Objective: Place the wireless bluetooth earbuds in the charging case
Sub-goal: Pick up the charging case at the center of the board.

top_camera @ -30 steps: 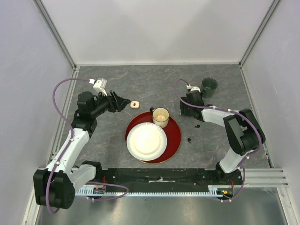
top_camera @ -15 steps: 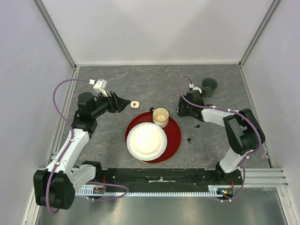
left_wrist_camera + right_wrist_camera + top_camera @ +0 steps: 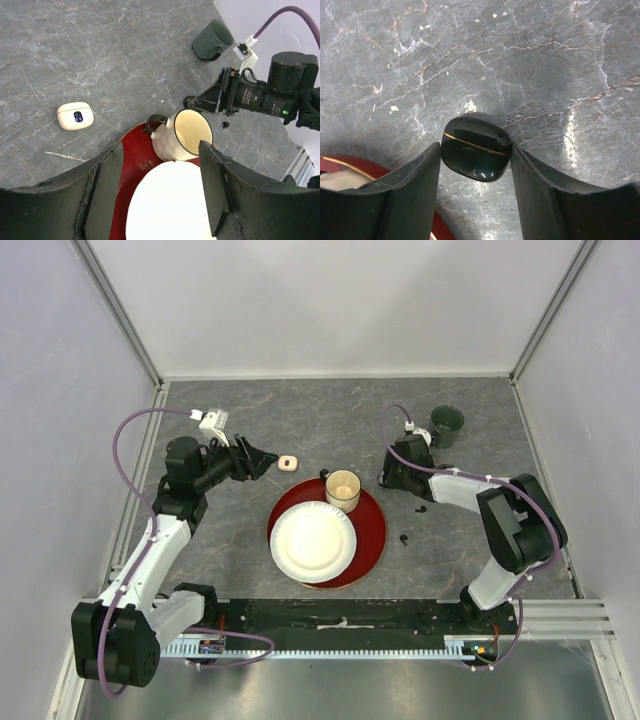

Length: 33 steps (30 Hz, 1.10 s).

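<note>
Right gripper [image 3: 476,146]: jaws drawn in over the last second from a wider stance, now pressing both sides of the black charging case [image 3: 477,156], which sits lid-shut on the grey table [image 3: 545,60] just beside the red tray [image 3: 350,167]. Black earbuds [image 3: 420,508]: two, loose on the table near that arm, apart from the case, neither seated; white buds not discernible. Left gripper [image 3: 161,187]: open, empty, hovering over the table near the tray, with the white charging case [image 3: 75,116] untouched beyond it. Judgement: black case secured, lid-opening and bud loading still outstanding.
</note>
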Motion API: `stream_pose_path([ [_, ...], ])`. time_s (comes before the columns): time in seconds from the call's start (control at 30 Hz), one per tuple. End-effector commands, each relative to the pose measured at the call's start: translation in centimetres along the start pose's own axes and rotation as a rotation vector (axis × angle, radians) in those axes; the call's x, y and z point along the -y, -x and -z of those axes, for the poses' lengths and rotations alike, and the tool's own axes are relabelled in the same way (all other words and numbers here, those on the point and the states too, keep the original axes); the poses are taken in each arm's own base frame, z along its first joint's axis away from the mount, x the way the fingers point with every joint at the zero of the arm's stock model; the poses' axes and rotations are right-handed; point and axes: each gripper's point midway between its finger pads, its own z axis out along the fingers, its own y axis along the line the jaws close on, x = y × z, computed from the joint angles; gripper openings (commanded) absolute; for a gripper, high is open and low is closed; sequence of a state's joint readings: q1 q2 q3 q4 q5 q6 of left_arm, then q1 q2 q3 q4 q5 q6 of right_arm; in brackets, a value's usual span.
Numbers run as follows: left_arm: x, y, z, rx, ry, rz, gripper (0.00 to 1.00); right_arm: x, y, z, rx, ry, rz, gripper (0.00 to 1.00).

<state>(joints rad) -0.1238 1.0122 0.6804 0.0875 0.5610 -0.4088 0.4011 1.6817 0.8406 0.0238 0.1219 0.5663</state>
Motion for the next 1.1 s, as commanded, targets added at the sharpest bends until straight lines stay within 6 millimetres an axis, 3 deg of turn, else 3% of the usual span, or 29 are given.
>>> stream_pose_path([
  [0.0, 0.6, 0.5, 0.2, 0.019, -0.032, -0.044, 0.68, 2.1, -0.1, -0.5, 0.009, -0.145, -0.098, 0.57],
  [0.27, 0.5, 0.6, 0.3, 0.024, -0.023, -0.047, 0.68, 3.3, 0.3, 0.1, 0.078, -0.225, -0.288, 0.53],
  [0.33, 0.4, 0.6, 0.2, 0.021, -0.020, -0.043, 0.68, 3.0, 0.1, 0.2, 0.076, -0.212, -0.318, 0.56],
  [0.43, 0.5, 0.8, 0.2, 0.024, -0.025, -0.045, 0.68, 2.5, -0.1, 0.5, 0.080, -0.186, -0.315, 0.71],
  [0.53, 0.6, 0.8, 0.3, 0.022, -0.025, -0.046, 0.68, 2.8, 0.8, 1.5, 0.117, -0.173, -0.207, 0.79],
  [0.57, 0.6, 0.7, 0.3, 0.021, -0.026, -0.046, 0.68, 2.4, 2.1, 2.1, 0.164, -0.142, -0.122, 0.84],
  [0.73, 0.7, 0.8, 0.3, 0.024, -0.032, -0.050, 0.68, 2.9, 4.3, 3.4, 0.235, -0.129, 0.188, 0.88],
  [0.83, 1.0, 0.8, 0.3, 0.030, -0.050, -0.054, 0.68, 2.5, 4.4, 2.9, 0.204, -0.111, 0.292, 0.86],
  [0.93, 1.1, 0.7, 0.3, 0.030, -0.060, -0.058, 0.68, -1.0, 3.3, 2.2, 0.138, 0.109, 0.405, 0.84],
  [1.07, 1.4, 0.9, 0.5, 0.034, -0.070, -0.068, 0.68, -0.4, 2.8, 1.1, 0.070, 0.078, 0.469, 0.81],
])
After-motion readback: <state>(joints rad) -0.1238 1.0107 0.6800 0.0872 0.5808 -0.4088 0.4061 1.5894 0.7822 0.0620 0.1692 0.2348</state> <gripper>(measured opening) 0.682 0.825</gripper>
